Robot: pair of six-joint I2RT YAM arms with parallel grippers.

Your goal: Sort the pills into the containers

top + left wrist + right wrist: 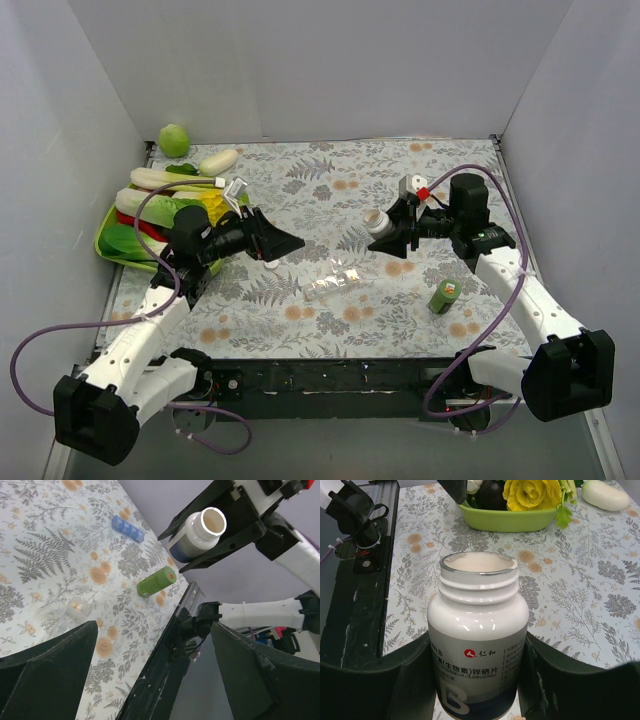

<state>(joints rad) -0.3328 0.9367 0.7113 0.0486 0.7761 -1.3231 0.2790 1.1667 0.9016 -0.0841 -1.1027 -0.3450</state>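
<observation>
Right gripper (477, 692) pinches an uncapped white pill bottle (477, 630) aloft. Left gripper (155, 680) hangs spread, empty. Clear pill-box strip (335, 282) lies on the counter (300, 180) between both arms; judged light, rigid, slippery: steady it across its long sides.

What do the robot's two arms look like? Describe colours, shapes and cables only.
The left arm and right arm have white links with black joints and blocky black bases. A purple cable loops along each. The left tool and right tool are black with wedge-shaped fingers.
</observation>
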